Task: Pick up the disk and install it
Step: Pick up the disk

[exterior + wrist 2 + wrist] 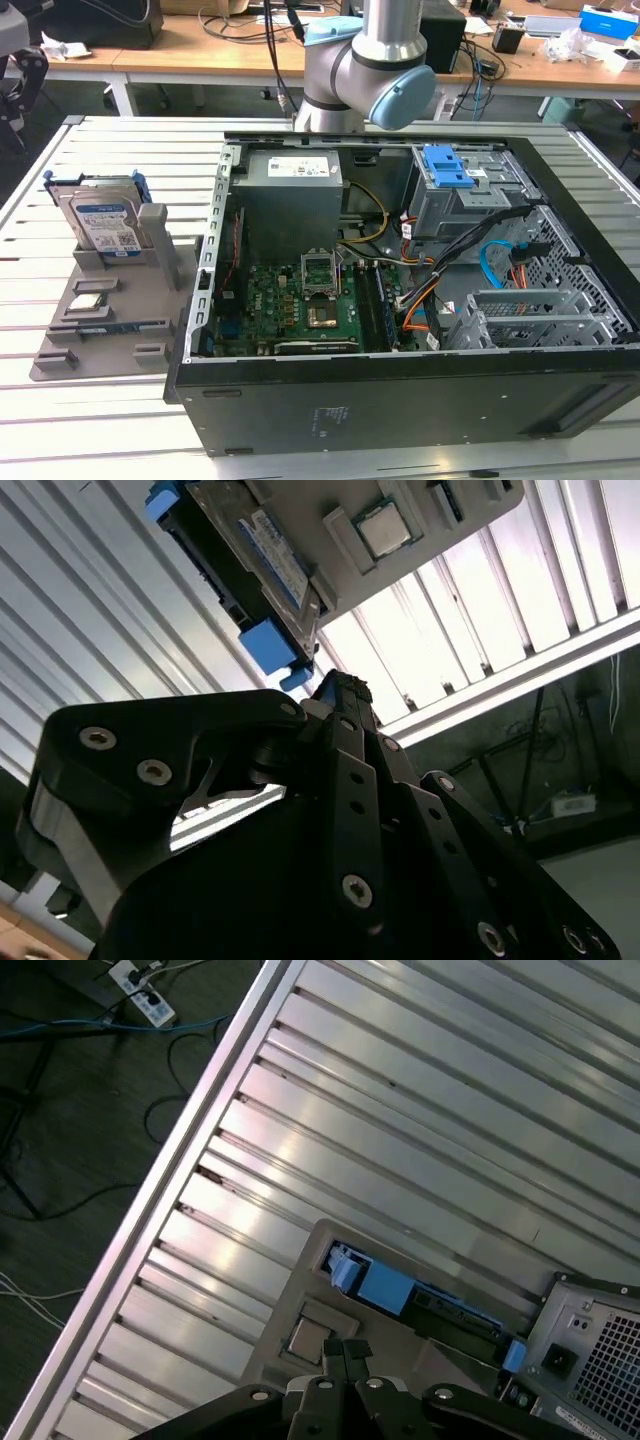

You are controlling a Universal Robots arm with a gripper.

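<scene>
Nothing was in your gripper [335, 685], its tips closed together and apart from the disk [103, 222], which stood on edge in the grey holder [100, 335] at the exterior view's left of the computer case [400, 400]. You needed, I judged, a wide opening squared to its flat faces.

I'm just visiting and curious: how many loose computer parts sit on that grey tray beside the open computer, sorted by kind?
On the grey tray:
Hard drive: 1
Processor chip: 1
Memory stick, as far as it can be told: 1
Total: 3
</scene>
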